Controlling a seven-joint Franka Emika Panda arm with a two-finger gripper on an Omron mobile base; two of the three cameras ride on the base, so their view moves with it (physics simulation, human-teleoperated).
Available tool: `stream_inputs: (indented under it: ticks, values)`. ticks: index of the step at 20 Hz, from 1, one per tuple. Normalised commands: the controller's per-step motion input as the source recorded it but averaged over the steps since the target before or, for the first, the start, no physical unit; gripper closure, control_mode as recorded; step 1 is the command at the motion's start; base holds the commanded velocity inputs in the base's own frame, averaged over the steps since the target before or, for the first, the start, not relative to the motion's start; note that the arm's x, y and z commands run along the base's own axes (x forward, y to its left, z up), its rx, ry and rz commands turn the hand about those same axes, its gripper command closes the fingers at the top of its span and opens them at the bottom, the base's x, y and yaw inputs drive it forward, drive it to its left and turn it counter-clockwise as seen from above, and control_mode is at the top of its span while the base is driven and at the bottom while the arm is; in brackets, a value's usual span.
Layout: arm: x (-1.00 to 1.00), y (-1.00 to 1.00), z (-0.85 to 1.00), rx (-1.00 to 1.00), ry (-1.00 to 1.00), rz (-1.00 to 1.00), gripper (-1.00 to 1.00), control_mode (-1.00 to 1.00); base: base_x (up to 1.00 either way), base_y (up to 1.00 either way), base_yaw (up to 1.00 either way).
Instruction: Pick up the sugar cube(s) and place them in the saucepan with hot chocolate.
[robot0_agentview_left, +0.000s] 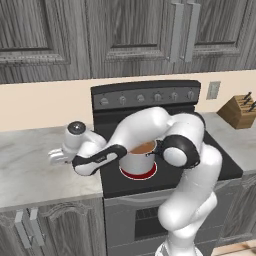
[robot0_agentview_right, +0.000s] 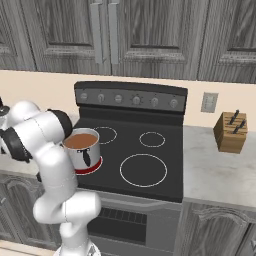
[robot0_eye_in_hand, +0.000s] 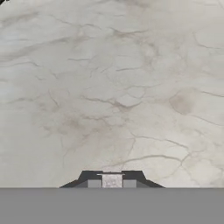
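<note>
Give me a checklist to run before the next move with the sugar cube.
1. Cube in the gripper: ok, a small pale block sits between the fingertips in the hand view.
2. Gripper above the saucepan: not ok, it hangs over the counter left of the stove.
3. Saucepan upright with its top open: ok, the brown liquid shows.
4. Saucepan on a burner: ok, front left, with a red ring under it.
5. Gripper's height above the counter: cannot tell.
6. Free path to the saucepan: cannot tell, the arm's own links cross in front of it.
</note>
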Motion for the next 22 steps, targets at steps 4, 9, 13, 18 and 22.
stream_inputs:
  ticks: [4, 9, 13, 18, 22]
  values:
    - [-0.34, -0.34, 0.93, 0.07, -0.08, 0.05, 1.00, -1.00, 0.00, 0.00, 0.00]
    - [-0.25, -0.47, 0.75, 0.05, -0.03, 0.03, 1.00, -1.00, 0.00, 0.00, 0.00]
    - [-0.11, -0.69, 0.65, 0.02, 0.00, 0.02, 1.00, -1.00, 0.00, 0.00, 0.00]
    - [-0.11, -0.81, 0.57, 0.01, 0.00, 0.00, 1.00, -1.00, 0.00, 0.00, 0.00]
    - [-0.21, -0.74, 0.57, 0.00, 0.00, 0.00, 1.00, -1.00, 0.00, 0.00, 0.00]
